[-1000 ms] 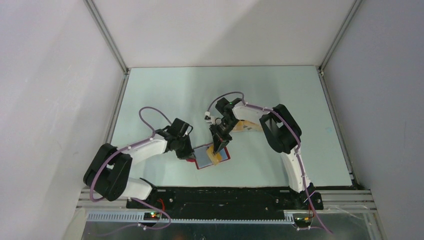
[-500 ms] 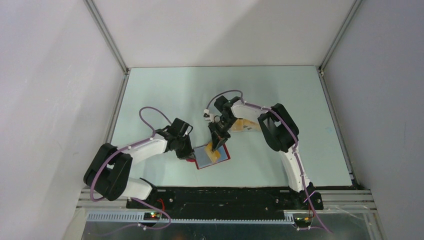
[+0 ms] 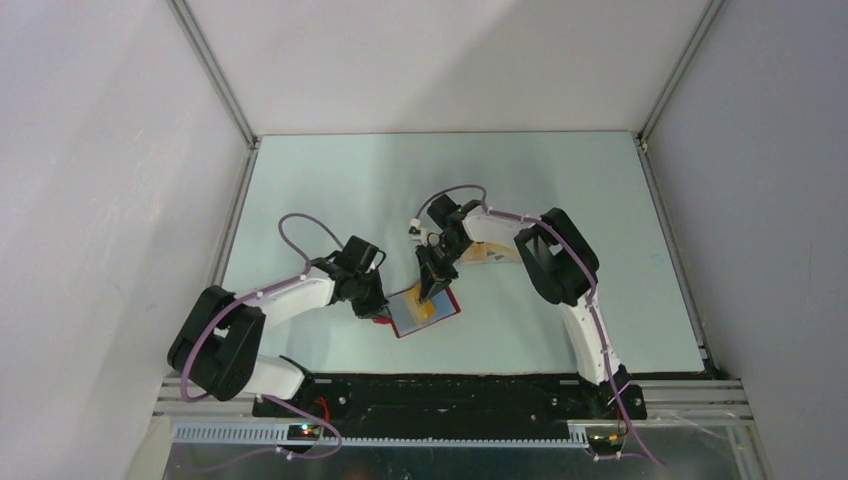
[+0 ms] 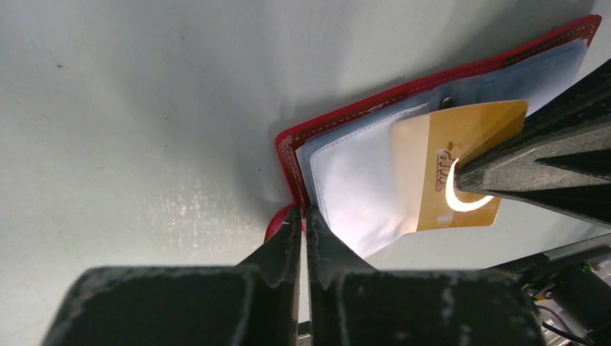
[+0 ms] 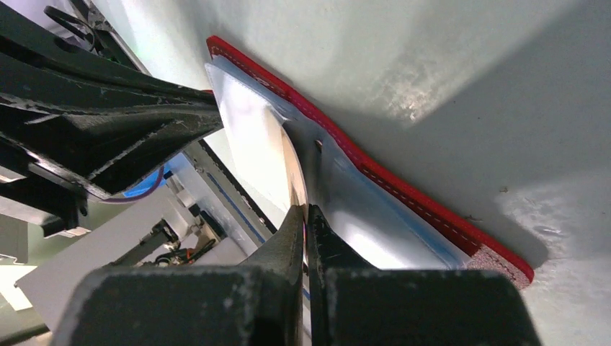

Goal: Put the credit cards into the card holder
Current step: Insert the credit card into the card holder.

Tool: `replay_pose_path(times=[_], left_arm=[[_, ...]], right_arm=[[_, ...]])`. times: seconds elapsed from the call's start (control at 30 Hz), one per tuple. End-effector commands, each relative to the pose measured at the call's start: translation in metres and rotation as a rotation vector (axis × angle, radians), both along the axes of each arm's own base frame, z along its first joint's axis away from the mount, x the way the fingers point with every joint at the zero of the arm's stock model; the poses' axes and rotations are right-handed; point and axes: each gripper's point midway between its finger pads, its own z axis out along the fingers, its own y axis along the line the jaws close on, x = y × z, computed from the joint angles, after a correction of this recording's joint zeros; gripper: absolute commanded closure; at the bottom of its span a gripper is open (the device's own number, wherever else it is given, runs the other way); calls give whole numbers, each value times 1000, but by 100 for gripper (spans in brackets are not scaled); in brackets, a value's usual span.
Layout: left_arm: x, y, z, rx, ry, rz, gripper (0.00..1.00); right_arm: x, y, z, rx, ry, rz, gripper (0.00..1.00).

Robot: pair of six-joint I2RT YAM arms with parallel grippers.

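Observation:
The card holder [image 3: 440, 312] lies open in front of the arms, red outside [image 4: 339, 119] with blue-grey clear sleeves [image 5: 375, 216]. My left gripper [image 3: 376, 306] is shut on its left red edge [image 4: 303, 213]. A golden credit card [image 4: 432, 169] lies over the sleeves, and its left part sits under clear plastic. My right gripper [image 3: 431, 291] is shut on that card, which shows edge-on [image 5: 294, 169] just above the fingertips [image 5: 304, 210]. More tan credit cards [image 3: 492, 253] lie on the table under the right arm.
The pale green table [image 3: 330, 190] ends at white walls on three sides. The arm bases and a black rail [image 3: 450, 395] run along the near edge. The left fingers [image 5: 137, 137] and right fingers [image 4: 547, 169] are close together over the holder.
My right gripper has shifted slightly left and back with the card, which now sits a little further across the holder's sleeves. The left gripper has stayed on the holder's edge.

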Motion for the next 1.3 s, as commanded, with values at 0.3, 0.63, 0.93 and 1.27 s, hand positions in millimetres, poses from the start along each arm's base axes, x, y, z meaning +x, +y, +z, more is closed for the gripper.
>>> replay_pose_path(times=[0.3, 0.63, 0.93, 1.27], left_arm=[[3, -2, -7, 5, -18, -21, 96], [5, -2, -3, -5, -29, -8, 98], [6, 1, 0, -35, -47, 15, 100], [13, 8, 16, -72, -123, 33, 97]], right_arm=[[-11, 8, -17, -82, -97, -78, 75], [-22, 18, -12, -215, -181, -49, 38], [-54, 56, 22, 20, -91, 1, 26], [-54, 58, 32, 54, -136, 29, 17]])
